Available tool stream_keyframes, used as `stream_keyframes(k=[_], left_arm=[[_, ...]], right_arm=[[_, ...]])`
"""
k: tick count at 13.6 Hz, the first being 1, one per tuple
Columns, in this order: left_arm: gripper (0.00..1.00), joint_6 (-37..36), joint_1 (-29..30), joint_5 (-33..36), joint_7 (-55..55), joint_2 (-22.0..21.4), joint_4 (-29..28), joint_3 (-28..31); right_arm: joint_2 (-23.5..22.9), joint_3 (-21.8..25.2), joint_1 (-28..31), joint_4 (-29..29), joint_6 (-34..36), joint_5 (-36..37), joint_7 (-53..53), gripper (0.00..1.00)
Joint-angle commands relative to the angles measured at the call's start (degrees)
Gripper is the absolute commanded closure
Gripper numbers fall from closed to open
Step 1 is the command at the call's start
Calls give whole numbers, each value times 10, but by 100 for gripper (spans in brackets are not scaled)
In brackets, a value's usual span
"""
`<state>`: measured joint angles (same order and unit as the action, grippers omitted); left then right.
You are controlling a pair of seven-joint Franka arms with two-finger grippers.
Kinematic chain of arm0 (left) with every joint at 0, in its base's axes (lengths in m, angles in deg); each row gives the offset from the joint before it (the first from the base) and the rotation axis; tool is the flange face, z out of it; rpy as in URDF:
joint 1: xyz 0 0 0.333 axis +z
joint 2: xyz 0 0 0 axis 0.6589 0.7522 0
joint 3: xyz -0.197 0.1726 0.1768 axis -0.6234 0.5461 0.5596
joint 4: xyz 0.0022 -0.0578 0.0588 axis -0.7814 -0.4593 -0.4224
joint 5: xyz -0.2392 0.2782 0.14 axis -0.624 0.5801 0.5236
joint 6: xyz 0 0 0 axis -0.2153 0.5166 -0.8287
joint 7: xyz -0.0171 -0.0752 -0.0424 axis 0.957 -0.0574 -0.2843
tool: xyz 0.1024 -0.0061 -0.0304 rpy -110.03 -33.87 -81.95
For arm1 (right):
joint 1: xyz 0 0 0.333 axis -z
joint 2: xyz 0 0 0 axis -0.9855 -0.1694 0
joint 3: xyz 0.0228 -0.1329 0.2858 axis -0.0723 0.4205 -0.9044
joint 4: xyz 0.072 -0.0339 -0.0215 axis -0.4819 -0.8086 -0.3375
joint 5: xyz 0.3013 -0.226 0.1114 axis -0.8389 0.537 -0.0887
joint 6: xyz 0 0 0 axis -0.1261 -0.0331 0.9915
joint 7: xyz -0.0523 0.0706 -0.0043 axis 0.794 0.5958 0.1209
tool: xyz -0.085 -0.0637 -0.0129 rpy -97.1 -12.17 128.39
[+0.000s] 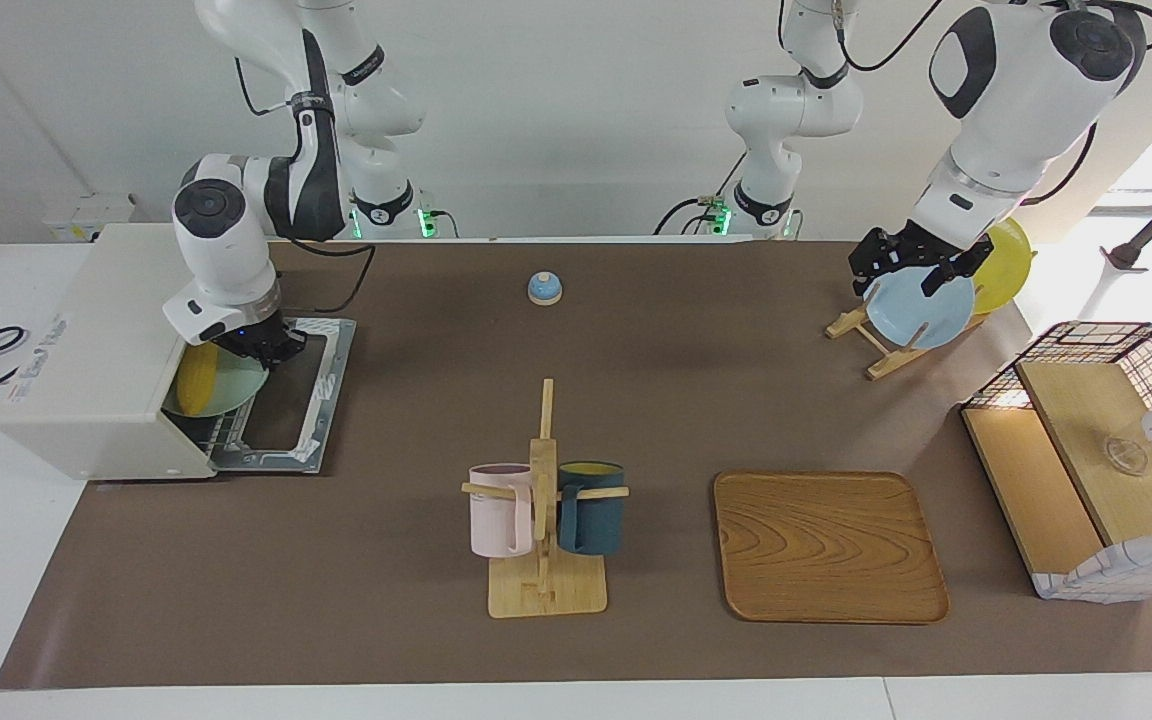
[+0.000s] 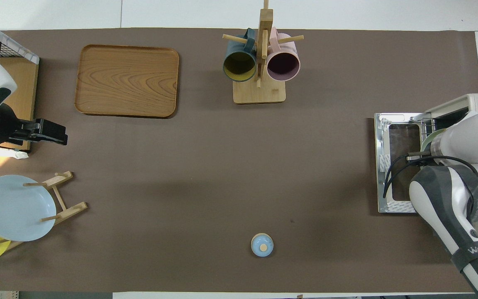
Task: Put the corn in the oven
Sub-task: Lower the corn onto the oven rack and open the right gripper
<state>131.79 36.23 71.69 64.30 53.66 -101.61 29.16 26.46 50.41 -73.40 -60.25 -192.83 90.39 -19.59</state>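
The yellow corn (image 1: 198, 378) lies on a pale green plate (image 1: 236, 385) in the mouth of the cream-white oven (image 1: 86, 340), at the right arm's end of the table. The oven's door (image 1: 288, 400) lies dropped open and flat on the table. My right gripper (image 1: 266, 352) is over the open door, shut on the plate's rim. In the overhead view the right arm (image 2: 454, 182) hides the corn, and only a sliver of the plate (image 2: 430, 139) shows. My left gripper (image 1: 904, 280) waits open above the table beside a blue plate (image 1: 921, 310).
The blue plate and a yellow plate (image 1: 1006, 265) stand in a wooden rack (image 1: 886, 360). A mug stand (image 1: 544, 540) holds a pink and a dark teal mug. A wooden tray (image 1: 826, 545), a wire basket (image 1: 1106, 450) and a small blue bell (image 1: 544, 288) are also on the table.
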Motion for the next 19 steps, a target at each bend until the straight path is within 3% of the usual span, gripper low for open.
stream_keyframes(k=[1, 4, 9, 17, 19], left_arm=[[0, 2, 5, 10, -1, -14, -12, -4], [0, 2, 5, 10, -1, -14, -12, -4], [0, 2, 5, 10, -1, -13, -12, -4], [0, 2, 5, 10, -1, -14, -12, -4], [0, 2, 5, 10, -1, -14, -12, -4]], right_arm=[[12, -8, 17, -25, -13, 0, 12, 100], [10, -8, 14, -16, -9, -1, 13, 76], [4, -9, 11, 10, 14, -18, 17, 65], [3, -26, 6, 60, 72, -56, 14, 66], [-2, -36, -15, 66, 61, -80, -4, 100]])
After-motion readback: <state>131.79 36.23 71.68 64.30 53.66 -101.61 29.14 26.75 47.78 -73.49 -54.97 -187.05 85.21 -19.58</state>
